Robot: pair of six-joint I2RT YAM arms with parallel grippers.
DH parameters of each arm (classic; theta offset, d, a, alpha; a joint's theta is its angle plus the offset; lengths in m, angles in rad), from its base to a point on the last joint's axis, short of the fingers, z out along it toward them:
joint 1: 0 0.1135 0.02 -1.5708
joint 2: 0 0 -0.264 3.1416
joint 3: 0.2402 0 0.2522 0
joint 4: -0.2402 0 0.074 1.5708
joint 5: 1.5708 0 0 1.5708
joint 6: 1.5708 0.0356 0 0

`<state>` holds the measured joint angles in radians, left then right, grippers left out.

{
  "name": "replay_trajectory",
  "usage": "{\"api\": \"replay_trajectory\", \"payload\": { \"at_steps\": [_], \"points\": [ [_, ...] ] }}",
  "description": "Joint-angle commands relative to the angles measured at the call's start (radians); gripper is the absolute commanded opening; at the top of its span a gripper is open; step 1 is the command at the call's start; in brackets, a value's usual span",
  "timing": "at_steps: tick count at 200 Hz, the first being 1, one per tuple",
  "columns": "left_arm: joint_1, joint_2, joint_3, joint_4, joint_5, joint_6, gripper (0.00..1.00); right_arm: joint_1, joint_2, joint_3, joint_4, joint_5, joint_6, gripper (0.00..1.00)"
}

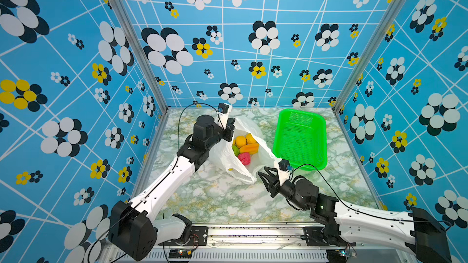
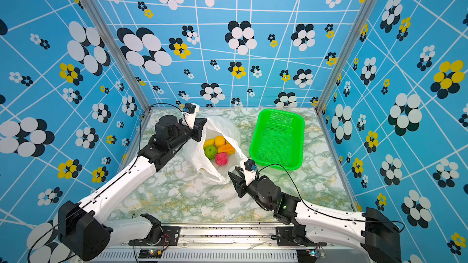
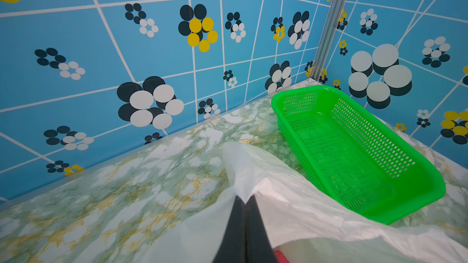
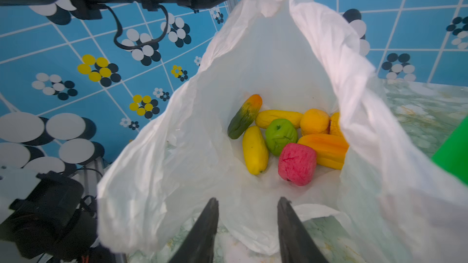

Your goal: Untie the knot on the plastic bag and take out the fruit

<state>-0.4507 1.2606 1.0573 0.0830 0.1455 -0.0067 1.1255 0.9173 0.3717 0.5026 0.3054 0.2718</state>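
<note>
One plastic bag [image 1: 225, 159], one green basket [image 1: 300, 137] and two grippers show on the marbled table [image 1: 215, 198]; the bag stands mid-table, just left of the basket in both top views, its mouth wide open.

It is thin, crinkled and translucent white; its far edge is pulled up to a peak and its near edge sags to the table.

Eight pieces of fruit [image 4: 291, 137] lie bunched on its floor: one green-to-orange oblong [image 4: 244, 116]; two yellow oblongs [image 4: 278, 118] [image 4: 254, 150]; one green round fruit [image 4: 281, 136]; one orange round fruit [image 4: 314, 122]; one yellow-orange piece [image 4: 336, 125] half hidden behind the bag's fold; one ridged orange fruit [image 4: 325, 150]; one red-pink textured ball [image 4: 297, 164], nearest the mouth.

The left gripper [image 3: 244, 203] is clenched on the bag's raised far edge; the film pinches between its fingers.

The right gripper [image 4: 247, 199] is released, its jaws apart and empty, at the bag's near lip and pointing at the fruit.
</note>
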Motion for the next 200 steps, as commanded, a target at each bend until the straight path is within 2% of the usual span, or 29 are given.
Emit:
{"api": "replay_trajectory", "payload": {
  "at_steps": [1, 22, 33, 48, 56, 65, 74, 85, 107, 130, 145, 175, 200],
  "points": [
    [0.009, 0.004, 0.009, 0.015, -0.007, -0.007, 0.00, 0.008, 0.015, -0.004, -0.027, -0.121, -0.018, 0.42],
    [0.007, -0.002, 0.008, 0.019, 0.012, -0.010, 0.00, 0.008, 0.099, 0.010, 0.007, -0.120, 0.004, 0.41],
    [0.008, -0.008, 0.002, 0.023, 0.016, -0.011, 0.00, 0.008, 0.163, 0.032, 0.011, -0.020, 0.039, 0.40],
    [0.007, -0.017, 0.000, 0.023, 0.018, -0.013, 0.00, 0.001, 0.273, 0.103, -0.012, 0.152, 0.079, 0.31],
    [0.007, -0.021, 0.001, 0.021, 0.022, -0.016, 0.00, -0.010, 0.337, 0.153, -0.035, 0.219, 0.104, 0.26],
    [0.007, -0.025, 0.003, 0.022, 0.031, -0.016, 0.00, -0.035, 0.408, 0.212, -0.059, 0.268, 0.142, 0.25],
    [0.005, -0.031, -0.002, 0.027, 0.039, -0.015, 0.00, -0.064, 0.484, 0.262, -0.062, 0.281, 0.180, 0.31],
    [0.004, -0.040, -0.014, 0.042, 0.048, -0.014, 0.00, -0.093, 0.569, 0.309, -0.033, 0.245, 0.202, 0.33],
    [0.000, -0.043, -0.020, 0.047, 0.026, -0.004, 0.00, -0.077, 0.705, 0.416, 0.053, 0.116, 0.108, 0.44],
    [0.003, -0.046, -0.020, 0.033, -0.065, -0.003, 0.00, -0.023, 0.850, 0.575, 0.004, 0.079, 0.050, 0.65],
    [0.003, -0.083, -0.059, 0.052, -0.150, 0.002, 0.00, -0.016, 0.956, 0.676, -0.060, 0.066, 0.055, 0.80],
    [0.001, -0.185, -0.105, 0.036, -0.194, 0.020, 0.00, -0.038, 1.069, 0.817, -0.177, 0.092, 0.085, 0.98],
    [-0.006, -0.245, -0.123, 0.023, -0.175, 0.016, 0.00, -0.025, 1.048, 0.794, -0.145, 0.090, 0.045, 0.99]
  ]
}}
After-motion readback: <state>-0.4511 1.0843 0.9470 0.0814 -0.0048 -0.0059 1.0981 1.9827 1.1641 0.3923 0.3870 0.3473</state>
